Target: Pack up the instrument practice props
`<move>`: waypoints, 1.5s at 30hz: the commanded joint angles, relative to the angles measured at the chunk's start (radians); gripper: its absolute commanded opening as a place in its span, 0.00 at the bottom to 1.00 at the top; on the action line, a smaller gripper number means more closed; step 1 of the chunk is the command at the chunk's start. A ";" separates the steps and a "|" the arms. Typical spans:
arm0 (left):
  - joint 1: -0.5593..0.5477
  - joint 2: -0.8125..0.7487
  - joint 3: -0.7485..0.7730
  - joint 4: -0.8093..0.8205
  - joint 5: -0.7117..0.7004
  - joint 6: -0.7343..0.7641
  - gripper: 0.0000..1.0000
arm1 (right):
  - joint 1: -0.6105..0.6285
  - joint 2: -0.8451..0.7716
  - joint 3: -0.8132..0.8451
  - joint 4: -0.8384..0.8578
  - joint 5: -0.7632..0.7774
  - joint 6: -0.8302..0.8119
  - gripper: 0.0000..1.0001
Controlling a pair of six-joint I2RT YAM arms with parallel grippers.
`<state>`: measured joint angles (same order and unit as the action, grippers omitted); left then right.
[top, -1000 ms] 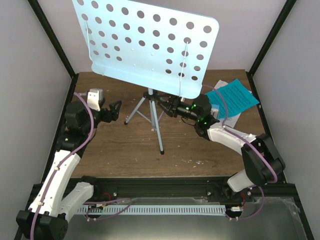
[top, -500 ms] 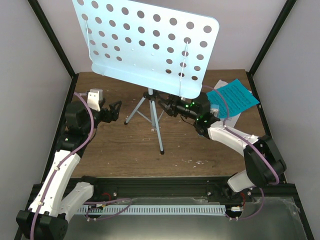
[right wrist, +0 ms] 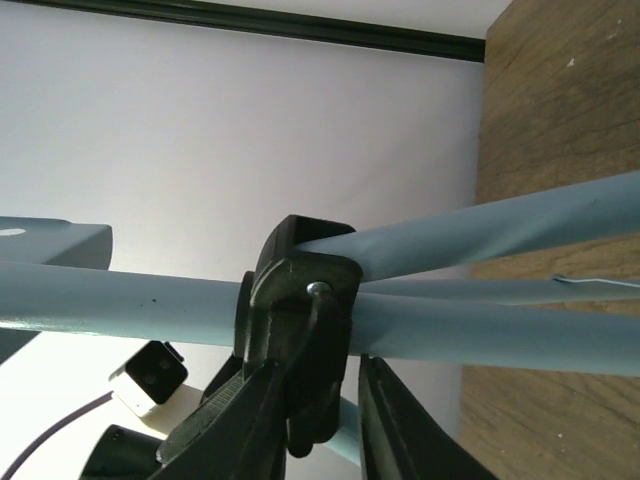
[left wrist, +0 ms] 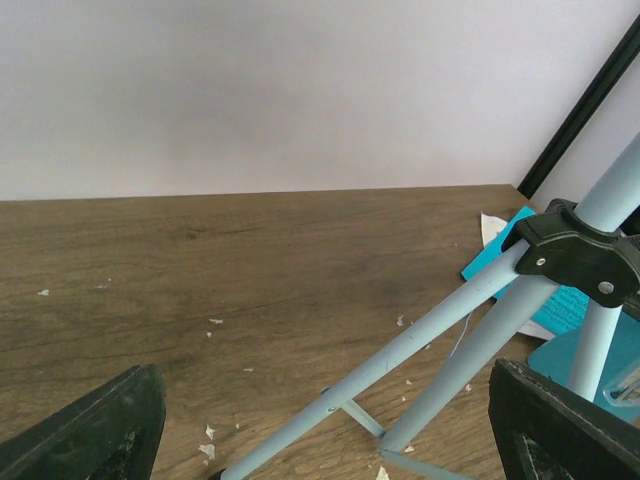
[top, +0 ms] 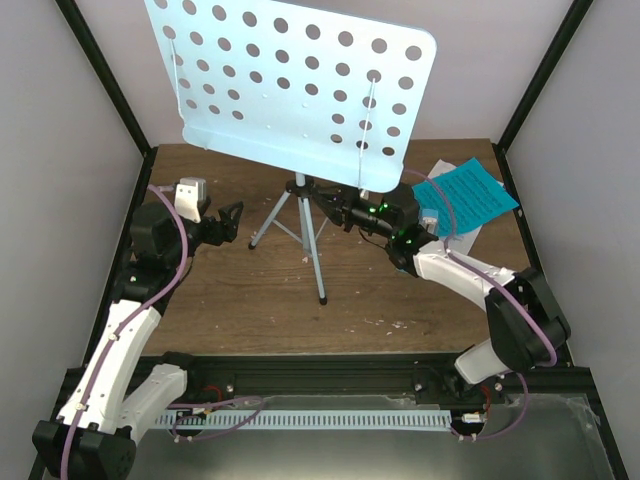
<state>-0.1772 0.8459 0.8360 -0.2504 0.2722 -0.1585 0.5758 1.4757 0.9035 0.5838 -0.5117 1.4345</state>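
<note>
Right end effector (top: 318, 201): clenched on the black plastic collar (right wrist: 298, 300) where the tripod legs meet the post of the pale blue perforated metal music stand (top: 300, 85). In the right wrist view its two dark fingers (right wrist: 235, 425) sit either side of that collar, the near one pressed against it. Against the frame a second earlier, this end effector has moved a little leftward, deeper under the stand's desk. The desk's lower edge and the front leg's foot (top: 321, 298) have shifted slightly with it.

Left end effector (top: 232, 218): released, with its fingertips wide apart at the lower corners of the left wrist view. It hovers near the stand's left leg (left wrist: 400, 355) without touching it. Its position is unchanged from the earlier frames.

The stand is upright on the brown wooden counter (top: 240, 290), around the middle, with its desk tilted back towards the rear wall.

Cyan and white music sheets (top: 470, 195) lie flat at the counter's far right corner, just beyond the right arm. The cyan sheet is on top, and white paper shows at its edges.

Writing — dark printed lines cover the cyan sheet, too small to read in any view.
</note>
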 commanded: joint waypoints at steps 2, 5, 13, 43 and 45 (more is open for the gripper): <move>0.003 -0.007 0.015 -0.001 0.007 0.007 0.90 | 0.005 0.020 0.022 -0.011 0.006 0.006 0.18; 0.003 -0.007 0.015 -0.001 0.006 0.005 0.90 | 0.006 0.020 0.016 -0.009 0.003 0.006 0.14; 0.003 -0.007 0.015 -0.001 0.007 0.005 0.90 | 0.006 0.024 0.005 0.005 -0.002 -0.014 0.28; -0.074 0.039 0.015 0.033 0.156 -0.001 0.85 | 0.004 -0.008 0.067 -0.043 0.072 -0.143 0.57; -0.099 0.056 0.008 0.087 0.222 -0.052 0.83 | 0.004 -0.015 0.065 -0.045 0.085 -0.145 0.55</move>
<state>-0.2405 0.8787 0.8360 -0.2485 0.3664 -0.1574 0.5755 1.5021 0.9272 0.5491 -0.4679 1.3174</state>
